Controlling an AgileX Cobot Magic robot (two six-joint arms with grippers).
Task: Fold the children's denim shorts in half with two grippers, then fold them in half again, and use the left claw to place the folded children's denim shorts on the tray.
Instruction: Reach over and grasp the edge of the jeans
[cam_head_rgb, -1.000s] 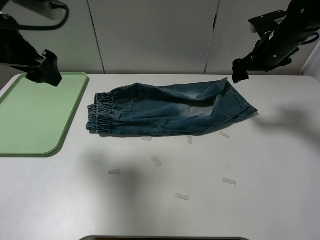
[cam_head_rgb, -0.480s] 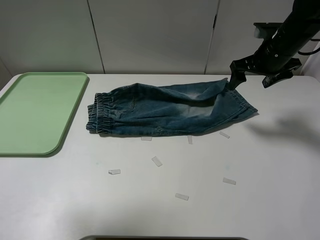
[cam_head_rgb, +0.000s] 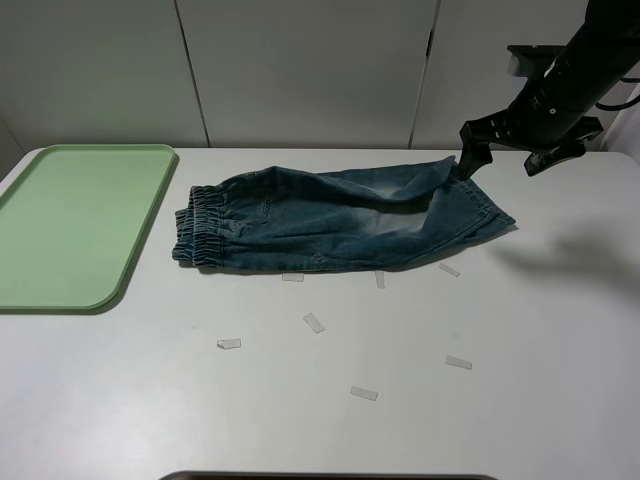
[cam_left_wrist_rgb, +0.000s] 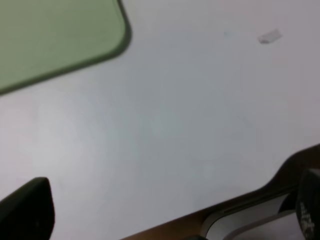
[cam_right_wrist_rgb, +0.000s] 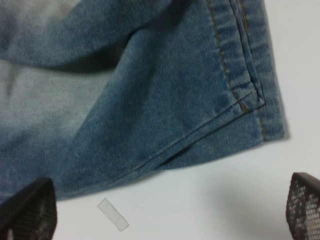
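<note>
White tabletop (cam_head_rgb: 540, 330): one fold apparently done; second fold and traying remain.
I see denim shorts (cam_head_rgb: 340, 218) by far edge, tray (cam_head_rgb: 60, 230) bare; left gripper (cam_left_wrist_rgb: 167, 210), right gripper (cam_right_wrist_rgb: 167, 207) gape empty.

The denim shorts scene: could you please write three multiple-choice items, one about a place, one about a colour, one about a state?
1. Where are the shorts?
A. On the table, beside the tray.
B. Inside the tray.
C. Lifted in the air.

2. What colour is the tray?
A. Red.
B. Pale green.
C. Black.

3. How is the right gripper?
A. Shut on the shorts.
B. Shut on the tray.
C. Open.

Answers: 1 A, the denim rests on the white surface outside the tray; 2 B, its surface is pale green; 3 C, the wrist view shows its fingertips wide apart.
</note>
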